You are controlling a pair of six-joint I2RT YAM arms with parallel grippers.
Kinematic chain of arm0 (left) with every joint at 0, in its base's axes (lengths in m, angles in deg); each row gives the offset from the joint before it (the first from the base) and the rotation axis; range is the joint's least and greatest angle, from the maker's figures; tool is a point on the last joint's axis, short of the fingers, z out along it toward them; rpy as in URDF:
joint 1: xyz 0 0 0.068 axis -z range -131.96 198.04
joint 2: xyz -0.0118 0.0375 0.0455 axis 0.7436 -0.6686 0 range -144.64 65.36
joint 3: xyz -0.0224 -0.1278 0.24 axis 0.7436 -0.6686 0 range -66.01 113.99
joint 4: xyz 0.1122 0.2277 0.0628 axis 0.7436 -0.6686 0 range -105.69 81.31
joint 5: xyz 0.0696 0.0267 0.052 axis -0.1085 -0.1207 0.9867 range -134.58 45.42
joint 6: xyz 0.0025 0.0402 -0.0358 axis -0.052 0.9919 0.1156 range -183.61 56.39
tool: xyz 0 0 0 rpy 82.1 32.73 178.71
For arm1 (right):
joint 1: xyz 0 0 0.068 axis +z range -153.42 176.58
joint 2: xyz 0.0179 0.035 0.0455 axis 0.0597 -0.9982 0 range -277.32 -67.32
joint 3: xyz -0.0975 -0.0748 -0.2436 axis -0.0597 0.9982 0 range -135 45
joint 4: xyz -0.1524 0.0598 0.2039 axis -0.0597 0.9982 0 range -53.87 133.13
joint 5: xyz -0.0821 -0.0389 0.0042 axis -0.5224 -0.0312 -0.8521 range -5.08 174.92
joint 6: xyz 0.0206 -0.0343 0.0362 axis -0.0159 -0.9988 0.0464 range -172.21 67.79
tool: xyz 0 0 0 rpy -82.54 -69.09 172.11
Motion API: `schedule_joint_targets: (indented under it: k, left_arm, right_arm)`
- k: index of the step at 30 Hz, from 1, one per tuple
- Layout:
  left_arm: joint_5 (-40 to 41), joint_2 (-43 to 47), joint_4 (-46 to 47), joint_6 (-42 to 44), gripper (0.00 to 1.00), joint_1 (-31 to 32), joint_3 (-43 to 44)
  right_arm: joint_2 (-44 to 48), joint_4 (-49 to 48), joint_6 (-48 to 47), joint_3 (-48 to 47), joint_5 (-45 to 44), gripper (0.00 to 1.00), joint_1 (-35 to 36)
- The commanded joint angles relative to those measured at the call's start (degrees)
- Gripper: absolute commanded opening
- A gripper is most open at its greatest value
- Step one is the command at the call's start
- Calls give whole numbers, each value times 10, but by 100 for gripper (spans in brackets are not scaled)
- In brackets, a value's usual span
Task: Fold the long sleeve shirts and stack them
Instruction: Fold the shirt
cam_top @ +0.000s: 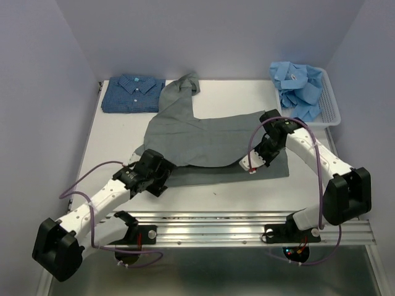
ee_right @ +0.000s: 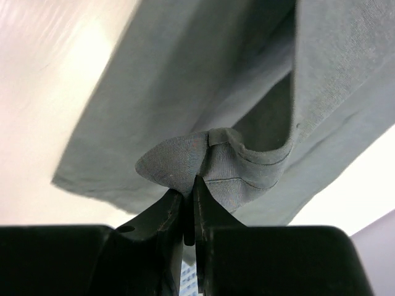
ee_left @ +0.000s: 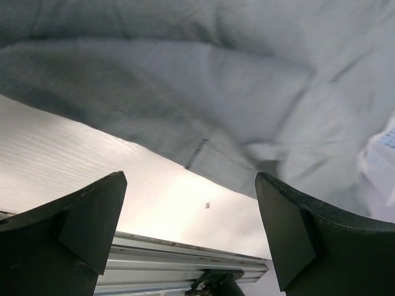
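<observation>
1. Plain grey collared cloth shirt [cam_top: 210, 139] lies spread mid-bench, its near right edge lifted. We judge its folding is in hand.
2. White slatted plastic basket [cam_top: 334, 105], far right corner, holds crumpled light blue shirts [cam_top: 297, 86].
3. Dark blue patterned shirt [cam_top: 133, 94] lies folded at the far left corner.
4. Right gripper [ee_right: 188, 200] pinches that grey edge, jaws nearly closed. Next, we judge, it must carry the edge across.
5. Left gripper [ee_left: 190, 179] gapes wide, holding nothing, at the shirt's near left edge.

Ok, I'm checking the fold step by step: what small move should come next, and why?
Probably ease the left pincer forward onto the near edge of the grey shirt and close: it stands open with that edge just ahead, while the right pincer pinches a bunch of the same shirt.
</observation>
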Motion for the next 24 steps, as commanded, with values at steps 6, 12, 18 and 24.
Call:
schedule_joint_targets:
  k: [6,12,18,24]
  left_arm:
    - [68,37,-55,35,99,-1,82]
    - [57,-11,-33,61,99,-1,94]
    - [42,-90,17,104,99,-2,109]
    - [18,-184,25,134,99,-3,140]
  right_arm:
    - [54,-3,-148,46,-121,16,-1]
    - [57,-78,-129,107,-141,18,-1]
    - [66,-75,-91,140,-181,22,-1]
    - [79,-131,-48,152,-127,66,-1]
